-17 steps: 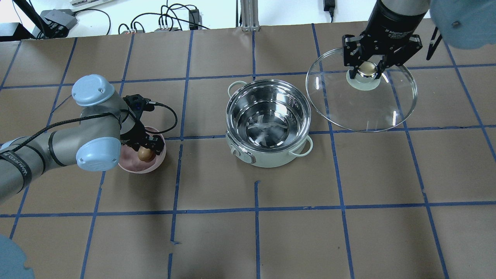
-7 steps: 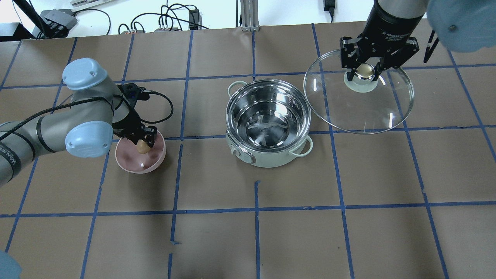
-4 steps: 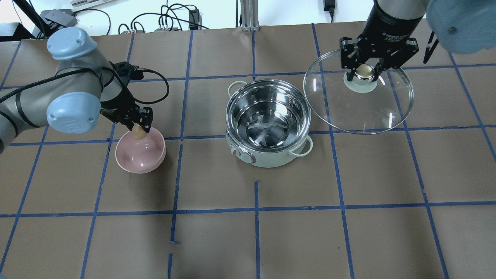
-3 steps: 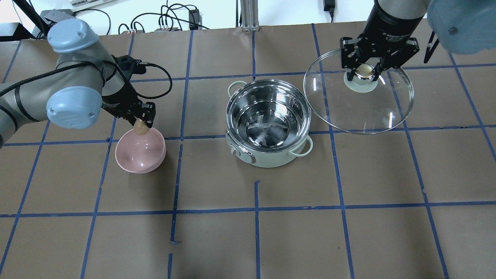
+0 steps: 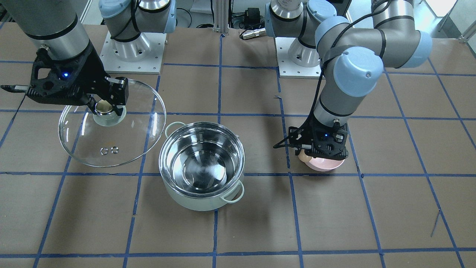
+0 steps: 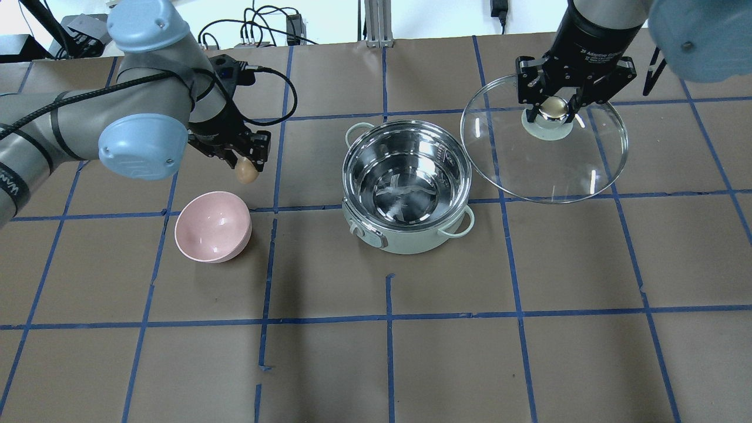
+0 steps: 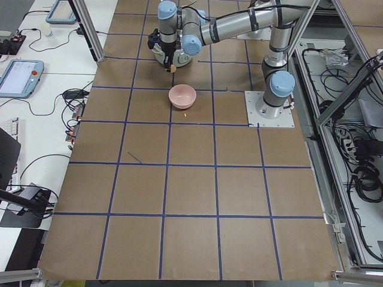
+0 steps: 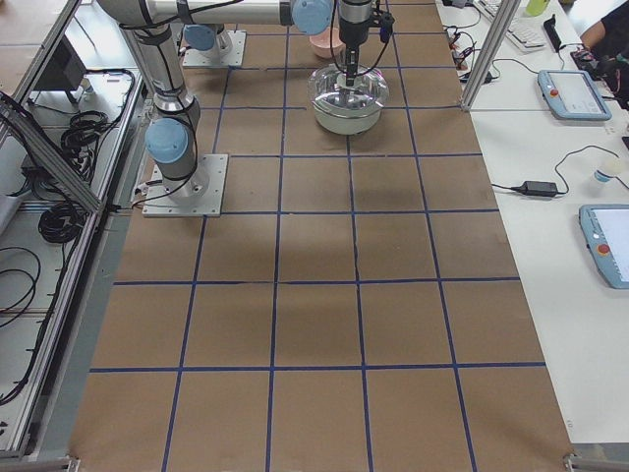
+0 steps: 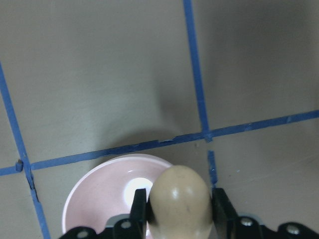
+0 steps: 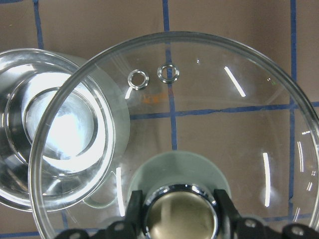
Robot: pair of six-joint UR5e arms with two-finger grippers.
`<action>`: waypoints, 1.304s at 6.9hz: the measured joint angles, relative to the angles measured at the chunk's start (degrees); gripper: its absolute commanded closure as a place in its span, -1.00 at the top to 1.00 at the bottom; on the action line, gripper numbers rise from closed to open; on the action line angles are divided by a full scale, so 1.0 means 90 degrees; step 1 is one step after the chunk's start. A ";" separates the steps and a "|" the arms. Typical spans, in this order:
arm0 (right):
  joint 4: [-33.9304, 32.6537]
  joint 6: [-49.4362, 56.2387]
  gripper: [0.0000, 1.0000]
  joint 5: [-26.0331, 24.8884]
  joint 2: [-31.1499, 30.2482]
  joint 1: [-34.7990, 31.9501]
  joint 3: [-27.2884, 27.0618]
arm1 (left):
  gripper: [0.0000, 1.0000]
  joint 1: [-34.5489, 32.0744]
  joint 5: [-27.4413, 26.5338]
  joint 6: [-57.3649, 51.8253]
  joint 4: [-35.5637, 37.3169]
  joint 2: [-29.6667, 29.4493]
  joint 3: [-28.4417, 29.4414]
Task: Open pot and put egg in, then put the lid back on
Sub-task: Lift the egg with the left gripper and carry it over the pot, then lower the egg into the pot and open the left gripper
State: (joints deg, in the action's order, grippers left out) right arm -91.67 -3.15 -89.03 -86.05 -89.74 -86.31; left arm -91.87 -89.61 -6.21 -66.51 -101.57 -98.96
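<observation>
The mint-green pot (image 6: 405,244) stands open and empty at the table's middle, also in the front view (image 5: 197,203). My left gripper (image 6: 247,168) is shut on the tan egg (image 6: 246,172) and holds it in the air, left of the pot and beyond the pink bowl (image 6: 212,226). The left wrist view shows the egg (image 9: 179,199) between the fingers, with the bowl (image 9: 99,189) below. My right gripper (image 6: 552,108) is shut on the gold knob of the glass lid (image 6: 546,170) and holds it raised, right of the pot. The right wrist view shows the lid (image 10: 209,114).
The pink bowl is empty and stands left of the pot, about a grid square away. Blue tape lines cross the brown table. Cables and boxes lie past the far edge (image 6: 258,29). The robot bases (image 5: 134,48) are bolted at the robot's side.
My left gripper has lifted the egg out of the pink bowl and carried it up, away and rightward, closer to the pot. The right gripper has held the lid nearly still.
</observation>
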 measured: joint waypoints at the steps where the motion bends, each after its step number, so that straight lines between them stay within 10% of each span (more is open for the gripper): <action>1: 0.0000 0.0005 -0.76 -0.0003 0.0000 0.0005 0.0000 | -0.63 -0.0376 0.0015 0.0430 0.0023 -0.0043 0.0203; 9: 0.0000 0.0027 -0.76 -0.0070 0.0013 0.0066 -0.0010 | -0.63 -0.2157 -0.0037 0.1869 0.1064 -0.0807 0.0413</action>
State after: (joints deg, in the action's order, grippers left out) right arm -91.67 -2.91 -89.66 -85.93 -89.15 -86.40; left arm -111.28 -89.94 10.61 -56.93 -108.84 -95.24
